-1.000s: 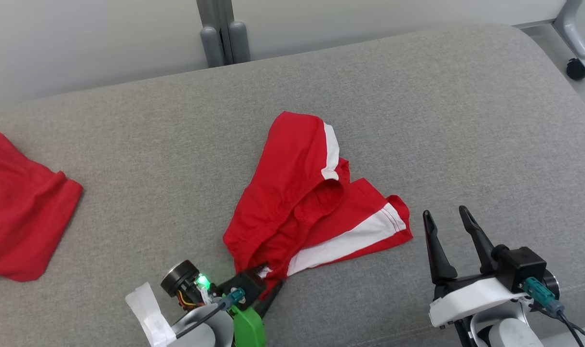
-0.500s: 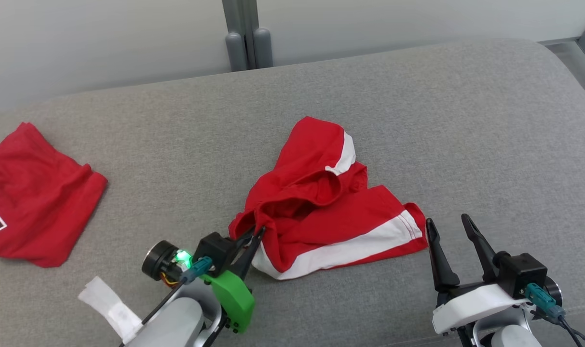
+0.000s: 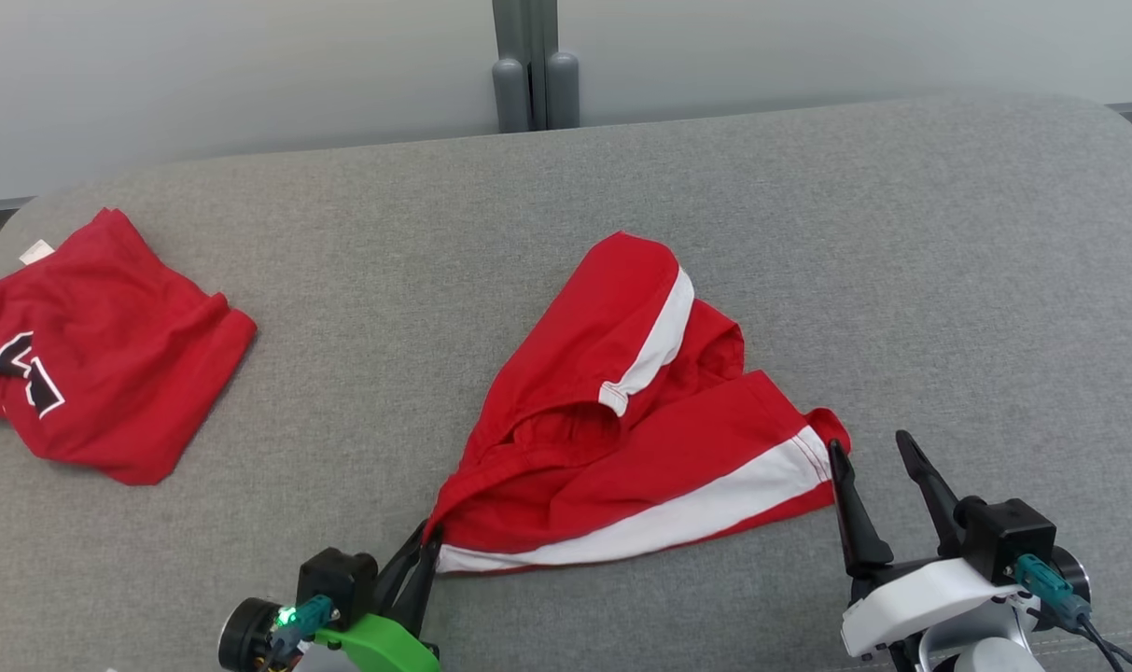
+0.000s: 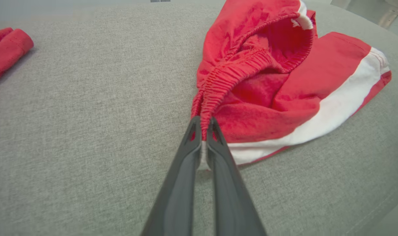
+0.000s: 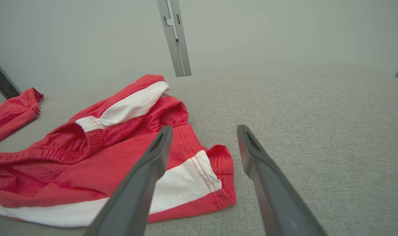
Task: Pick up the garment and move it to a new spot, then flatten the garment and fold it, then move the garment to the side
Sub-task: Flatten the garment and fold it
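— Head view first: where are the shorts?

— The red shorts with white side stripes lie mid-way across the grey upholstered surface, rumpled. Their near left corner is pinched in the left gripper, whose jaws are closed on the cloth.

— Different from a second ago?

— Yes. Then those jaws stood apart around that corner; now they are clamped. The shorts are drawn out long toward the near left, and the waist opening looks flatter. The whole picture has also slid, so the camera has turned. The grey post sits further right, and more of the second red garment at far left shows, with a black and white print.

— And the right gripper?

— The right gripper is at the near right, jaws wide apart and empty, as before. The leg hem now reaches its left finger; earlier there was a gap.

— Left wrist view?

— The left gripper has both fingers pressed together on the gathered elastic waistband. The shorts spread away to the far right.

— Right wrist view?

— The right gripper hangs spread over the striped leg end of the shorts. I cannot tell whether it touches the cloth.
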